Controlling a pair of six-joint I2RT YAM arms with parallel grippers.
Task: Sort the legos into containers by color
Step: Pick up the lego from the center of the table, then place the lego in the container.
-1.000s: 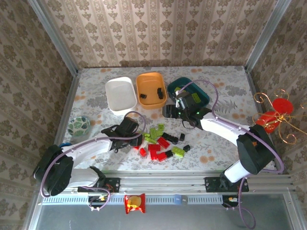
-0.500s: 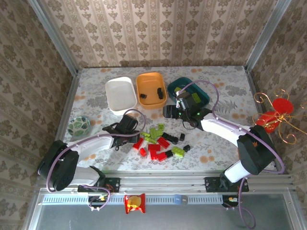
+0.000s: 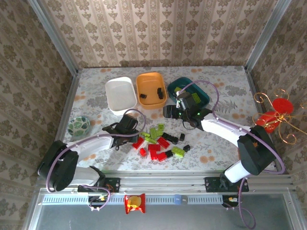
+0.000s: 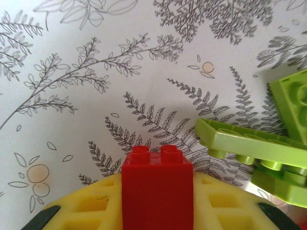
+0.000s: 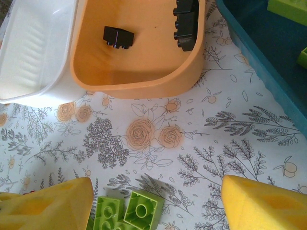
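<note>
Left pincer is pinching a red lego brick studs-up between its yellow pads at the left edge of the pile of legos on the floral counter, just beside lime green bricks. Right pincer is hovering with its pads spread wide just near of the orange tray, which is holding two black bricks. The white tray is sitting to its left and the dark teal tray, carrying lime green pieces, to its right.
</note>
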